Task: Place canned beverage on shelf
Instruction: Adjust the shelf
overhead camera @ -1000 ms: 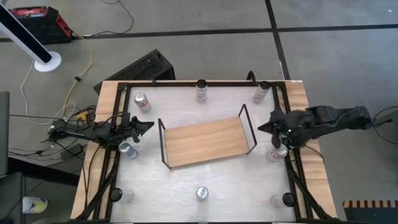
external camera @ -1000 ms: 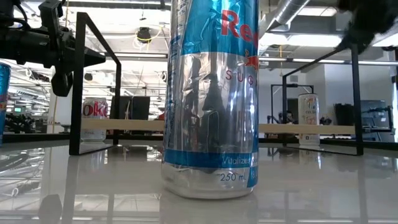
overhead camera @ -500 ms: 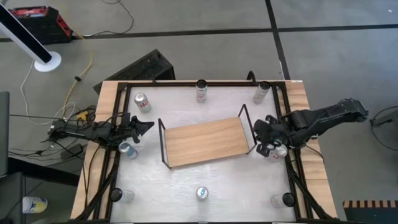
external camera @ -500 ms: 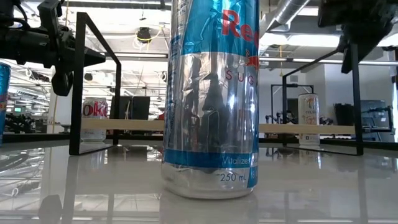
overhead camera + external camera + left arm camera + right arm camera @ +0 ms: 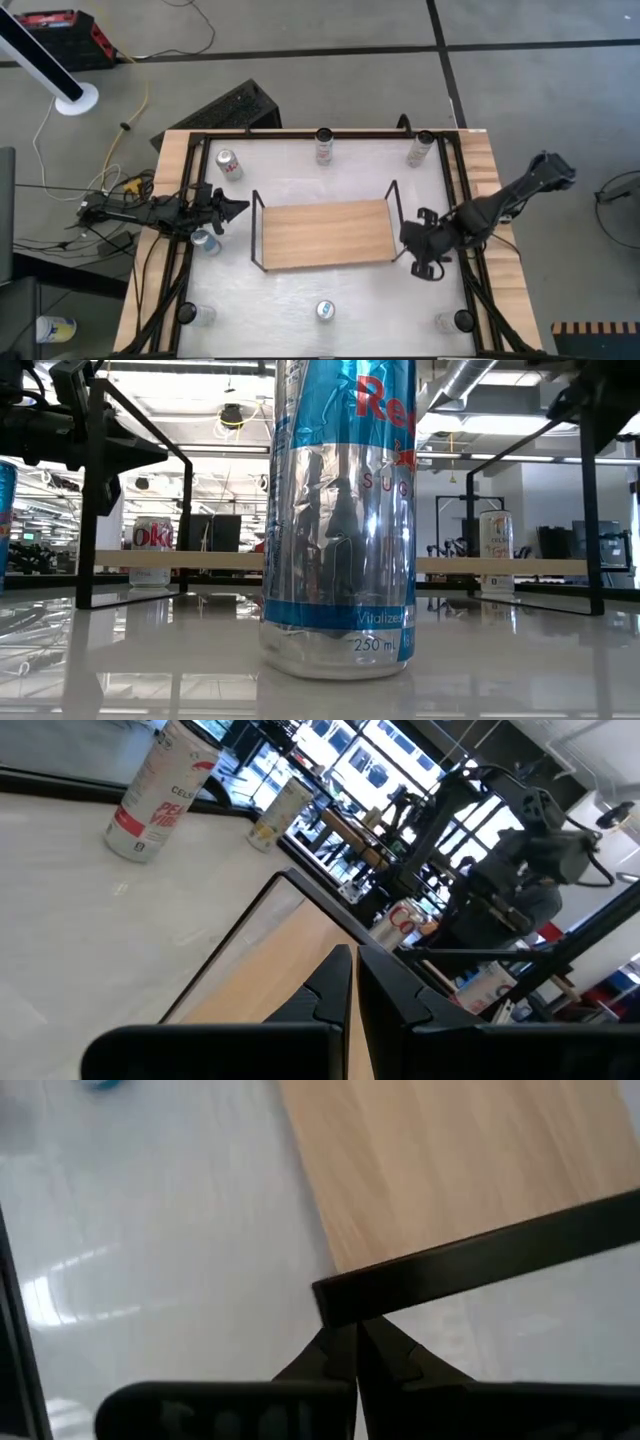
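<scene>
Since neither gripper holds a can, what matters is which can sits nearest which arm. The shelf (image 5: pixel 325 235) is mid-worktop with nothing on its board, long axis running left-right between the two arms. The left gripper (image 5: pixel 238 207) hangs just off the shelf's left wire end; in the left wrist view its fingers (image 5: pixel 330 985) are pressed together, pointing along the board. The right gripper (image 5: pixel 412 240) is at the right wire end (image 5: pixel 480 1265), and its fingers (image 5: pixel 325 1362) are also pinched together, tips at or touching the black bar; I can't tell whether there's contact. The cans stand upright, scattered round the worktop (image 5: pixel 350 290) edges, none on the shelf. The closest candidate is the silver can (image 5: pixel 206 241) just beside the left gripper, on the operator side and outboard of the shelf end. The blue can (image 5: pixel 325 311) at centre front is well apart from both arms. My read: the left arm is better placed, but it needs to open its fingers, swing back off the frame and come down over the can's vertical axis. The right arm should clear the frame first.
</scene>
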`<state>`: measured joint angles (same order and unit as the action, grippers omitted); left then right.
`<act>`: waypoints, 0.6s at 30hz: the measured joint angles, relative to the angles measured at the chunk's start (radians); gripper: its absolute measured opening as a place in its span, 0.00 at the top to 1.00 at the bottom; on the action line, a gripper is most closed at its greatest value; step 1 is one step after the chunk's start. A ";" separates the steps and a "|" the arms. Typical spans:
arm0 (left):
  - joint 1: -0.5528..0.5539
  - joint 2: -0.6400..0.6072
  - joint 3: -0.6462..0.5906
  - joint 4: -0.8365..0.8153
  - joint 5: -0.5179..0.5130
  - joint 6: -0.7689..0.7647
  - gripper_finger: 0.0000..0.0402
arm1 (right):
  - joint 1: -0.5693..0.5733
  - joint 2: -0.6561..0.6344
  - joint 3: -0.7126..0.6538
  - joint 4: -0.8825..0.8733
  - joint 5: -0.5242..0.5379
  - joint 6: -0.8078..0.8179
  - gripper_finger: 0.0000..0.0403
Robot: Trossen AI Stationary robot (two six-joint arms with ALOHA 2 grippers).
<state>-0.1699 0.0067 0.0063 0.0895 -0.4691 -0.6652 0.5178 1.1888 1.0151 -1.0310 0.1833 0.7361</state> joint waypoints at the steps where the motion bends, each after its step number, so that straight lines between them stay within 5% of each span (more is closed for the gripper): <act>1: 0.000 0.000 0.000 0.000 0.000 0.000 0.99 | 0.010 0.010 0.004 0.004 0.000 0.000 0.94; 18: 0.000 0.000 0.000 0.000 -0.009 0.007 0.99 | 0.055 0.060 0.032 -0.123 -0.014 0.125 0.94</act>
<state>-0.1699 0.0067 0.0063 0.0895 -0.4782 -0.6579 0.5732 1.2484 1.0473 -1.1538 0.1690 0.8612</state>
